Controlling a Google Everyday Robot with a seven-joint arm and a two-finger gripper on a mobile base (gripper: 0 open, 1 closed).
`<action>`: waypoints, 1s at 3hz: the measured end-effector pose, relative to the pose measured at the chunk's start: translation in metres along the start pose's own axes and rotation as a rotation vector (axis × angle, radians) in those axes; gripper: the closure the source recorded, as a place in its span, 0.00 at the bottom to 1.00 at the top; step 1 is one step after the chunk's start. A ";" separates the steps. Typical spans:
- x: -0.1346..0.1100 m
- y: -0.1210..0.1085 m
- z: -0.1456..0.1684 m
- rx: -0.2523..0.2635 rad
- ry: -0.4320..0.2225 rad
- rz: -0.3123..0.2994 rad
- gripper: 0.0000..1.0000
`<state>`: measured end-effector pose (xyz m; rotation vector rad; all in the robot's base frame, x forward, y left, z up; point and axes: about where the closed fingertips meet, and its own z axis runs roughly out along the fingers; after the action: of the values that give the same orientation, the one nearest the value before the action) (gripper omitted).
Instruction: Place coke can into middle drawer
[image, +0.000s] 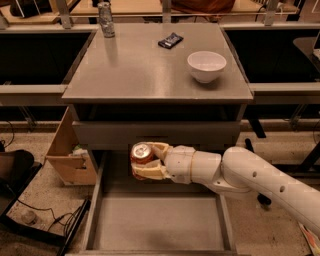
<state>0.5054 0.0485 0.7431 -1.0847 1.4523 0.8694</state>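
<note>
Spotter: Counter (150, 75) fills the upper half of your view. The closed drawer front (157, 134) sits just under its top, and the middle drawer (96, 205) is pulled out wide below that, its floor bare.

Operator: And the arm?

Spotter: Your white arm (260, 182) reaches in from the right, crossing above the drawer's right wall. A cardboard box (67, 150) stands on the floor left of the cabinet, apart from your path.

Operator: Anything up top?

Spotter: A white bowl (206, 66), a silvery can (105, 19) at the far left corner and a dark packet (170, 40). All are well apart from your work.

Operator: Grip?

Spotter: Your pincer (144, 161) is clamped on the coke can (141, 152), one finger on each side, silver top showing toward the camera. The can hangs over the rear part of the open drawer, just below the closed front and, by my reading, above the floor. Whether it is upright or slightly tilted, I cannot tell.

Operator: How to finish well?

Spotter: You should come forward a little, away from the front panel overhead, then go straight down toward the middle of the floor. Level the can so its base lands flat, since a round can released on a tilt will likely roll. Spread the fingers only once you judge the base is resting.
</note>
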 end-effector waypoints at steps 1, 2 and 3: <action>0.000 0.000 0.000 0.000 0.000 0.000 1.00; 0.046 -0.002 0.022 -0.036 0.033 0.028 1.00; 0.117 -0.006 0.050 -0.078 0.100 0.039 1.00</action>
<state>0.5254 0.0737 0.6202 -1.1756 1.5372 0.9167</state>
